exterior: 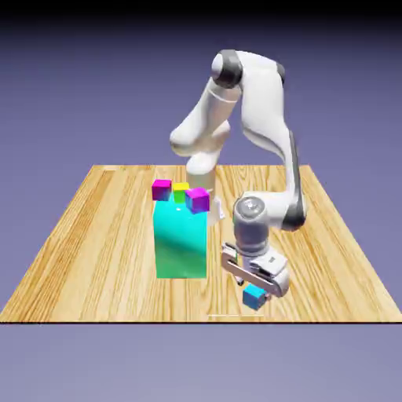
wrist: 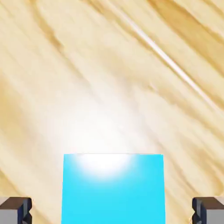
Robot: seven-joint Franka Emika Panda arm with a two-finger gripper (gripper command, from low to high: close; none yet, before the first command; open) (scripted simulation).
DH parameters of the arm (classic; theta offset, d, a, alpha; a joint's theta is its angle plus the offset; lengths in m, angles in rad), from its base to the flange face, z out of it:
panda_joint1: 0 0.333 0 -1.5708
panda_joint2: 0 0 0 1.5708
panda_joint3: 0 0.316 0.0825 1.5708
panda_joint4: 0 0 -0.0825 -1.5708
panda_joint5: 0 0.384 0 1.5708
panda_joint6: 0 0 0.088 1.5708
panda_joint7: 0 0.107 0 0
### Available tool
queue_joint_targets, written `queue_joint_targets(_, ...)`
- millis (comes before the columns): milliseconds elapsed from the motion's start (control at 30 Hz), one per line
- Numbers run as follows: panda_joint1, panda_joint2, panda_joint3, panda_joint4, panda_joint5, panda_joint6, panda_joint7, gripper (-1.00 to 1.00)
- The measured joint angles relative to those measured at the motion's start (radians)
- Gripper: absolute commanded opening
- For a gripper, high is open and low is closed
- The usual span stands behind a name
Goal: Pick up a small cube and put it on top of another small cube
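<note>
Two grey fingertips (wrist: pixel 15 210) sit wide apart either side of the blue cube (exterior: pixel 253 297) on the worktop (exterior: pixel 94 235), pincer (exterior: pixel 255 284) not clamped, pink cube (exterior: pixel 161 188) up on the teal block (exterior: pixel 180 239).

Exterior view: fixed, high, well back, facing the whole pale wooden table (exterior: pixel 94 235). Hand view: very near, down onto wood grain. Shared: small blue cube (exterior: pixel 253 297) (wrist: pixel 113 188) near the table's front edge.
</note>
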Motion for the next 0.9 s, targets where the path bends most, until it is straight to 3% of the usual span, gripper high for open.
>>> queue_joint_targets(33, -0.025, -0.007, 0.029, 0.001, 0.0, 0.014, 0.0, -1.0)
queue_joint_targets(433, 0.282, 0.089, -0.326, -0.017, -0.004, -0.169, 0.006, -1.0)
queue_joint_targets(900, 0.133, 0.596, -0.328, -0.115, -0.412, -0.47, 0.074, -1.0)
